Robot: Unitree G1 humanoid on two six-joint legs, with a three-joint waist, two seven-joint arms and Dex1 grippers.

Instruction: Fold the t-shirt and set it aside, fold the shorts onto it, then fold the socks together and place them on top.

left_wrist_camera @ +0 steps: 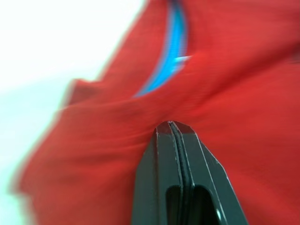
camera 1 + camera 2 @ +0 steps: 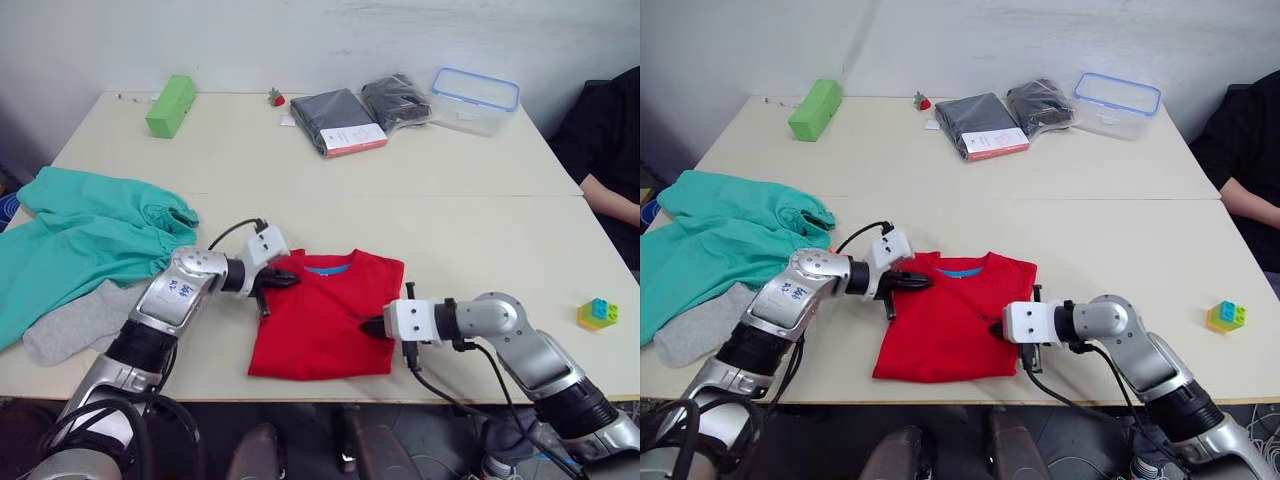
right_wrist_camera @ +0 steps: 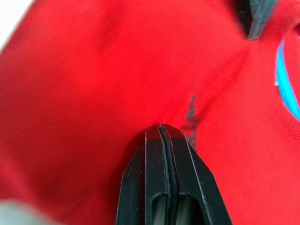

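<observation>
Near the lower middle of the head views we saw the t-shirt (image 2: 325, 320), bright red and folded into a rough square on the cream table (image 2: 470, 230), its blue neck label turned toward the top of the frame. We found our left gripper (image 2: 285, 280) at the shirt's upper left edge; in the left wrist view its two black fingers (image 1: 180, 173) were pressed flat together with their tips against the red cloth, though we could not tell whether any fabric was pinched between them. Our right gripper (image 2: 373, 326) lay at the shirt's right edge, and in the right wrist view its fingers (image 3: 164, 173) were likewise closed tight over the cloth.

Left of the shirt, the teal shorts (image 2: 80, 240) lay spread loosely, with the grey socks (image 2: 75, 328) just below them at the lower left. Farther up the table stood a lime-green block (image 2: 171, 104), two dark packaged garments (image 2: 340, 120) and a clear plastic container with a blue rim (image 2: 474, 98). A small stack of toy bricks (image 2: 597, 313) sat at the right edge. A person's arm (image 2: 612, 198) showed at far right.
</observation>
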